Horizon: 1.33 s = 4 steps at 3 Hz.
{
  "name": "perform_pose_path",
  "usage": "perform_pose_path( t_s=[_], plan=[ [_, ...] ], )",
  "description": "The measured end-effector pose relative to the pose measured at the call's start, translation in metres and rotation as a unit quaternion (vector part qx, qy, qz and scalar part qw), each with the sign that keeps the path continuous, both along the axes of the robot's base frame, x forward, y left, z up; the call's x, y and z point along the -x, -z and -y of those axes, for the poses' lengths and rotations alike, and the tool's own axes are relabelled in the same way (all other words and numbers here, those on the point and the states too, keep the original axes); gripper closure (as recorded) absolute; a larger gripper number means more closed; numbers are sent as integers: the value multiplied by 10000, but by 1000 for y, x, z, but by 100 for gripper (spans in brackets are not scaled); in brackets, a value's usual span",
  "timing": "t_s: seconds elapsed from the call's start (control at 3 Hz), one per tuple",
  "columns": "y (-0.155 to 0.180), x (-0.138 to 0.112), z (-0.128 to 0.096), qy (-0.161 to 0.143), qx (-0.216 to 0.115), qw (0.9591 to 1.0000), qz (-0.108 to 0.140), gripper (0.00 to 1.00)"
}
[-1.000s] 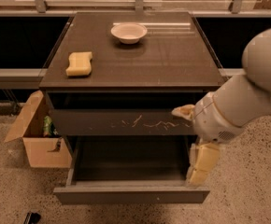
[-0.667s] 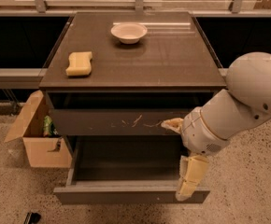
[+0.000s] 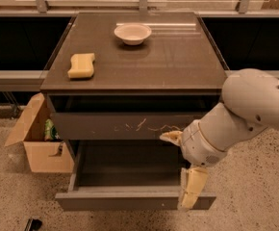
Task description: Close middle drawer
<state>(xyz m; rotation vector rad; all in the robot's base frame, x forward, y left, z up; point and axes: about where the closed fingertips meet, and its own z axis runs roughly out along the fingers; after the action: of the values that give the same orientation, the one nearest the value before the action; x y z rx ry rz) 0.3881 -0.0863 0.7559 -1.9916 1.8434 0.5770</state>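
The middle drawer (image 3: 125,201) is the lowest one showing, dark grey-brown with a plain front. It is pulled far out of the cabinet and its inside looks empty. My gripper (image 3: 182,163) is over the drawer's right part, on the pale arm coming in from the right. Its two pale yellow fingers are spread apart and hold nothing. One finger (image 3: 171,137) points left at the scratched drawer front above. The other finger (image 3: 192,190) hangs down across the right end of the middle drawer's front.
The upper drawer (image 3: 106,125), with a front streaked with white scratches, stands slightly out. On the cabinet top are a white bowl (image 3: 133,33) and a yellow sponge (image 3: 82,65). An open cardboard box (image 3: 38,148) stands on the floor to the left. A small dark object (image 3: 32,224) lies at the bottom left.
My arm and gripper have moved left and down, from the cabinet's right side to over the right part of the open middle drawer. The drawers have not moved.
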Motion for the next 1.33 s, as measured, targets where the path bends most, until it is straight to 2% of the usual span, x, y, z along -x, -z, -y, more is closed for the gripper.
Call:
perform_pose_path(
  t_s=[0.33,0.67,1.0,1.33],
  plan=[
    [58,8,-6,-324,-42,9992,-231,0],
    [143,20,-4,-454,-10,9972,-588,26],
    [192,21,3,-408,75,9965,-727,49],
    [256,22,13,-280,199,9945,-986,80]
  ],
)
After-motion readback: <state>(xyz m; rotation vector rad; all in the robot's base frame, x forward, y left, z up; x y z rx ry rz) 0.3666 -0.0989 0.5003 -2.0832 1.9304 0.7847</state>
